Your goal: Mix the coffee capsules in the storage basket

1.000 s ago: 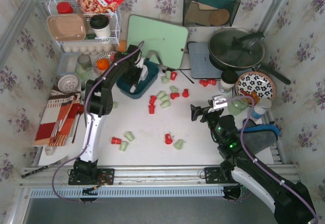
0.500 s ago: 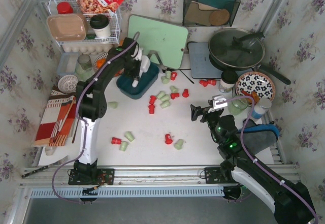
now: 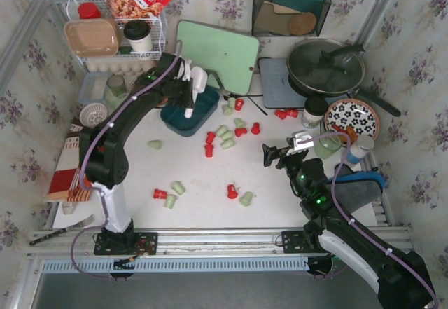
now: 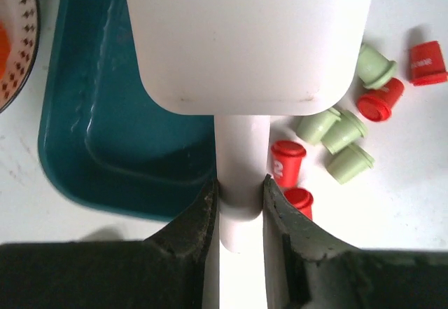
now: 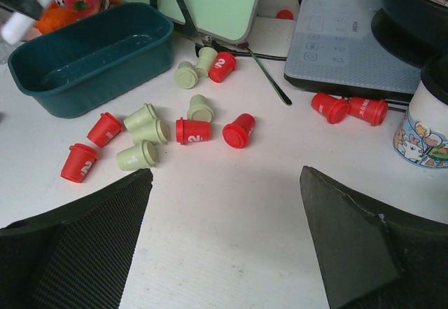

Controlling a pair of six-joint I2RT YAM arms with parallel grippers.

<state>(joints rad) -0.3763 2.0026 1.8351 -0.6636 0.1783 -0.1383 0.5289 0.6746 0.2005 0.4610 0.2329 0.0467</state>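
Observation:
The teal storage basket (image 3: pixel 201 110) (image 4: pixel 77 148) (image 5: pixel 91 57) stands left of centre, and its inside looks empty. Red and pale green coffee capsules (image 3: pixel 224 135) (image 5: pixel 190 130) (image 4: pixel 336 130) lie scattered on the white table to its right and nearer me. My left gripper (image 3: pixel 186 90) (image 4: pixel 239 183) is shut on the handle of a white scoop (image 3: pixel 197 81) (image 4: pixel 245 36), which it holds above the basket's far end. My right gripper (image 3: pixel 276 155) (image 5: pixel 225 176) hangs open over bare table right of the capsules, with nothing between its fingers.
A green cutting board (image 3: pixel 217 53) leans behind the basket. An induction hob (image 3: pixel 276 85) and a lidded pan (image 3: pixel 325 67) sit at the back right, with a mug (image 3: pixel 315 111) and a floral plate (image 3: pixel 352 118) nearer. A white wire rack (image 3: pixel 115 36) stands at the back left.
My left arm has stretched out and carried the scoop up and towards the far side of the basket. The right arm has not moved.

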